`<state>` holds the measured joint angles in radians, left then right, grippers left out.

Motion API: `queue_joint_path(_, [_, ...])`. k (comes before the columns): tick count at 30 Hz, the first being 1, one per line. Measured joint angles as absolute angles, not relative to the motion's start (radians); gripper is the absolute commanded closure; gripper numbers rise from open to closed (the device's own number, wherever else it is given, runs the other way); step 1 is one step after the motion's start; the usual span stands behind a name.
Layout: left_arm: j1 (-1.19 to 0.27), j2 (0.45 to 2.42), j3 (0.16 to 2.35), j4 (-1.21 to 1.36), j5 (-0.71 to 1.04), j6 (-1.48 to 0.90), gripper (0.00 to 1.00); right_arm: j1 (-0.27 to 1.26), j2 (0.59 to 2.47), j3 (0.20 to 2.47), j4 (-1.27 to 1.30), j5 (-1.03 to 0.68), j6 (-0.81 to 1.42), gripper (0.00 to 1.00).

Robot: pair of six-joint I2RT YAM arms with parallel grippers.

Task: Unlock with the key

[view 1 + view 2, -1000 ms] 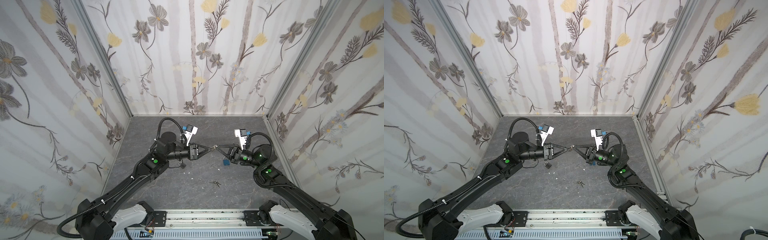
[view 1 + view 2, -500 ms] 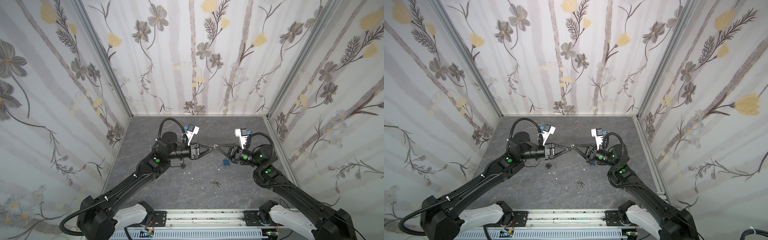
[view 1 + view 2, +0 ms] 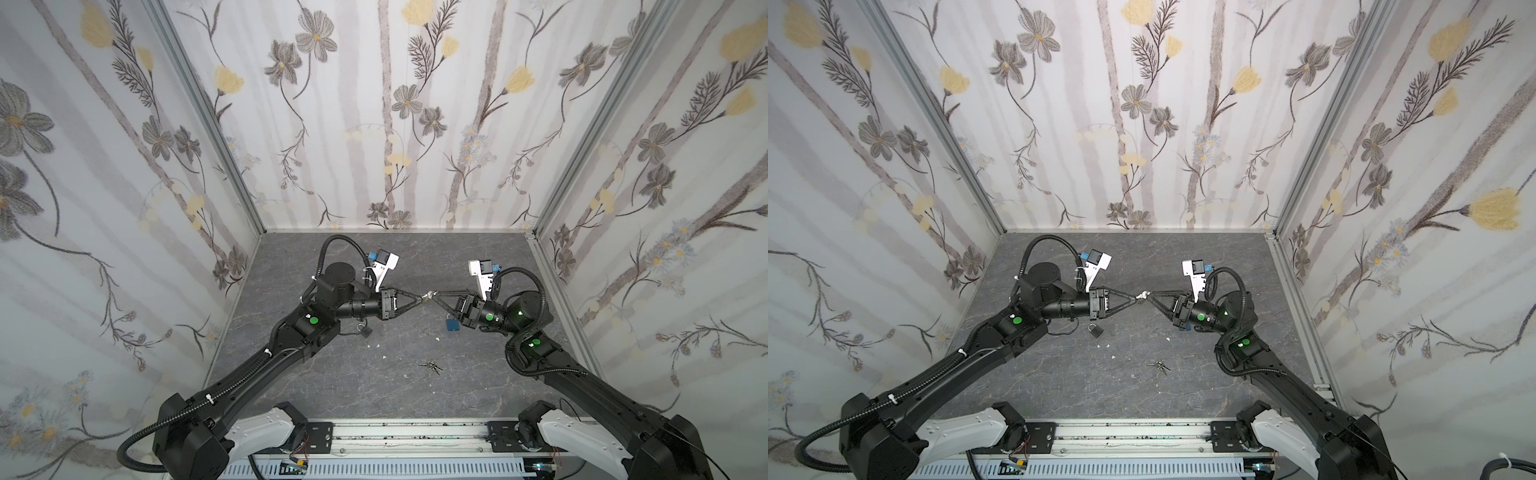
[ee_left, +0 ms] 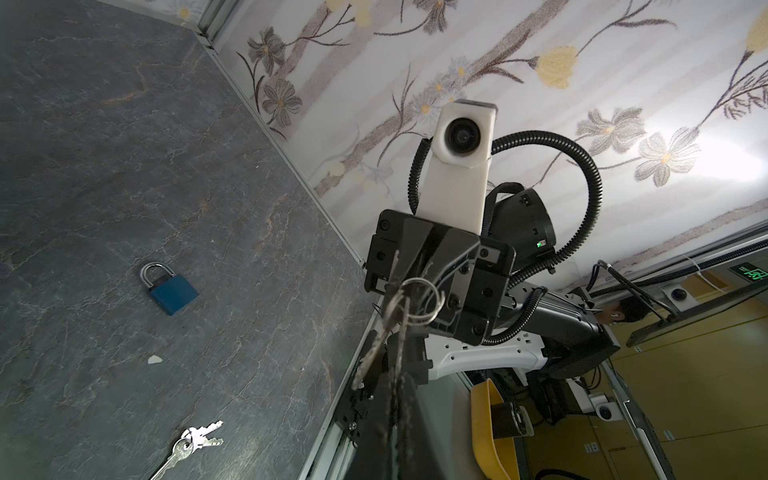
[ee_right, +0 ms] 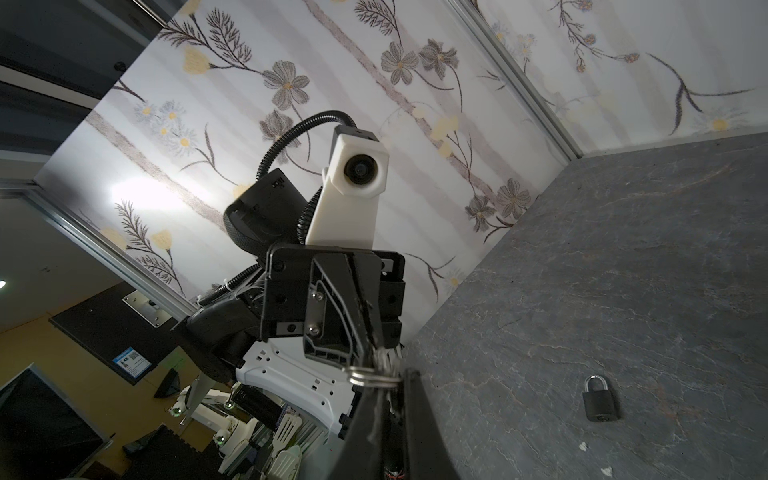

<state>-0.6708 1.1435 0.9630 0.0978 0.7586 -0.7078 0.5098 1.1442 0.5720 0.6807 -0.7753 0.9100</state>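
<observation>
Setting: a grey, stone-patterned bench [image 3: 374, 257] is sitting inside three walls papered with flowers
Left claw: the left claw [image 3: 422, 298] [image 3: 1136, 298] is reaching in toward the middle, raised off the bench, with its fingers pressed together and pinching the key bunch
Right claw: the right claw [image 3: 434, 296] [image 3: 1150, 296] is meeting it tip to tip from the opposite side; the right wrist view is showing a thin gap between its fingers with the ring lying across their tips, and it cannot be told whether they are gripping
Key bunch: the key bunch [image 3: 428, 296] [image 3: 1143, 296] [image 4: 409, 303] is hanging in the air between the two claw tips, its keys dangling from a metal ring
Blue padlock: the blue padlock [image 3: 453, 324] [image 4: 172, 289] is lying flat on the bench just beside the right arm's wrist, its shackle looking closed
Black padlock: the black padlock [image 3: 365, 330] [image 3: 1095, 330] [image 5: 598, 399] is lying on the bench just beside the left arm's wrist, well apart from the blue one
Spare keys: the spare keys [image 3: 431, 366] [image 3: 1158, 365] [image 4: 191, 440] are lying on the bench nearer the front rail, between the two arms
Crumbs: a few white crumbs [image 3: 376, 345] are lying scattered between the padlocks
In the way: in a top view the right arm's wrist is covering most of the blue padlock; each claw is filling the middle of the other arm's wrist view
</observation>
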Motion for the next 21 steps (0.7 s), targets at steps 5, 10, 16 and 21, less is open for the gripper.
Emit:
queue_joint_path(5, [-0.67, 1.191, 1.094, -0.129, 0.668, -0.595, 1.0, 0.483, 1.099, 0.564, 0.511, -0.691, 0.794, 0.62])
queue_joint_path(10, [-0.668, 1.276, 1.174, -0.353, 0.607, -0.5, 1.0, 0.48, 1.069, 0.546, 0.337, -0.521, 0.67, 0.62])
queue_joint_path(16, [-0.667, 1.395, 1.261, -0.544, 0.577, -0.421, 1.0, 0.479, 1.078, 0.504, 0.273, -0.429, 0.622, 0.62])
queue_joint_path(21, [-0.669, 1.457, 1.3, -0.619, 0.596, -0.387, 1.0, 0.477, 1.121, 0.498, 0.295, -0.446, 0.62, 0.62])
